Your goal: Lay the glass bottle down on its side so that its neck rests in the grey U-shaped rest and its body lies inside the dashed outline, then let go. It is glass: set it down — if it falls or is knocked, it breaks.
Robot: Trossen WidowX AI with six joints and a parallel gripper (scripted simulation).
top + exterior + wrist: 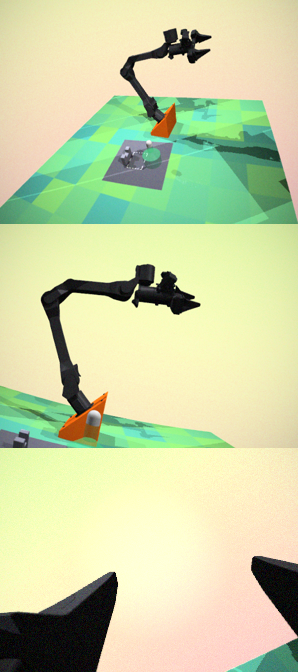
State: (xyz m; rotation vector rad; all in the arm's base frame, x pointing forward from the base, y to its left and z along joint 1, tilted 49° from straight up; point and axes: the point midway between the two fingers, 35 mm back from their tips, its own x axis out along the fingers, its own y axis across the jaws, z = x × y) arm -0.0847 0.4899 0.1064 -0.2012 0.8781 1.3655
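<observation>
In the top view, a green glass bottle (151,154) (92,429) is standing upright on a dark grey mat (131,179) (7,439), toward 1 o'clock from the mat's middle and near its right-hand edge. Its body is looking round and see-through, and its rounded white cap (148,144) (94,417) is pointing up. The dashed outline (135,168) is lying near the mat's middle, at about 8 o'clock from the bottle; its white dashes are forming a four-sided shape. The grey U-shaped rest (125,157) (23,434) is standing at 10 o'clock from the outline, its blocky prongs rising with a gap between them. More bare mat is stretching toward 6 o'clock.

Toward 1 o'clock beyond the mat, a smooth orange wedge (171,123) (65,429) is supporting the black jointed arm (144,56) (57,336). The claw (210,43) (197,301) (182,570) is hanging high in open air, well apart from the bottle, its tapered fingers pointing to 3 o'clock in the top view. It is gaping wide and holding nothing. The tabletop (224,173) (182,432) (272,660) is showing a patchwork of greens and teals, and its edge is crossing the wrist view at 5 o'clock.
</observation>
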